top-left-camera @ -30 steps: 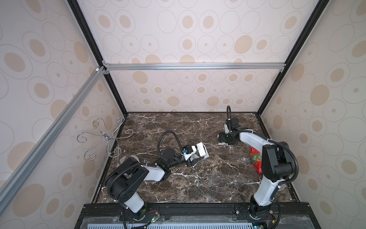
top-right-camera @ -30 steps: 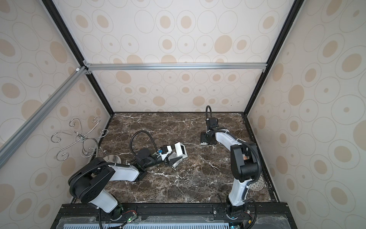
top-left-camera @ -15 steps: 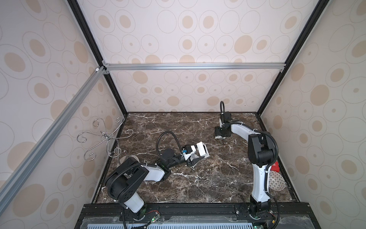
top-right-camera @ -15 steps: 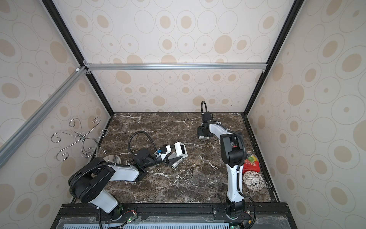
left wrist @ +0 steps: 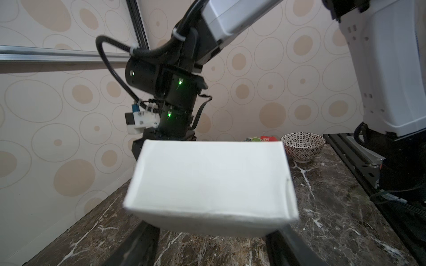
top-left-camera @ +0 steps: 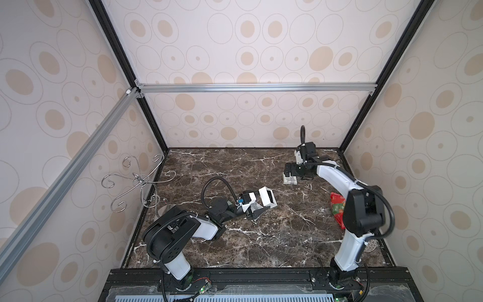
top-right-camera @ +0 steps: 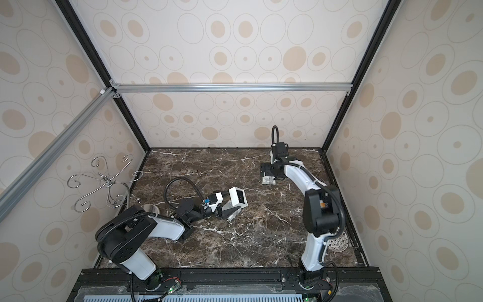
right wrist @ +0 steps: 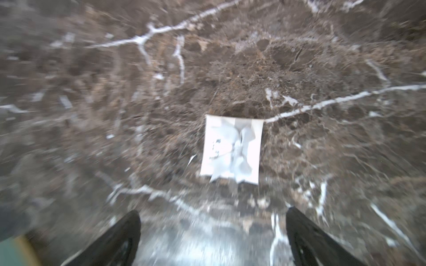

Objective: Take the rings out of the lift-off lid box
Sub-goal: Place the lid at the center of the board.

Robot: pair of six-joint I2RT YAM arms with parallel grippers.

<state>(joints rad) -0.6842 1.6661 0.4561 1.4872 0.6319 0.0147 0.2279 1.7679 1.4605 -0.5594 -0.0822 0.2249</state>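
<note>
The big brown stone table [top-left-camera: 261, 243] holds everything. At the left side stands a curly silver wire stand [top-left-camera: 138, 180]. It has nothing to do with this job.

In the middle of the table, the left gripper [top-left-camera: 256, 210] is holding the white box [left wrist: 207, 184] between its fingers. The box is tipped and up off the table, and it is already open.

At the far right sits the lid of the box [top-left-camera: 288, 181]. The right gripper [right wrist: 213, 210] hangs just above it. Its fingers are spread wide apart with nothing between them.

On the lid is a pale silvery bow. Beside the bow are small dark marks [right wrist: 216, 144]. I think they are just marks on the lid, but the right wrist view is too blurry to count them or be sure.

The rings are probably tiny and thin, so I think they are very light. They are likely hard and smooth, so they could slip out of a pinch or roll away. The box looks light too and may slide in the left gripper if it gets bumped.

I think the best way is to come in from the right to the open side of the box, put one finger on each side of a single ring, and pinch its thin band gently.
</note>
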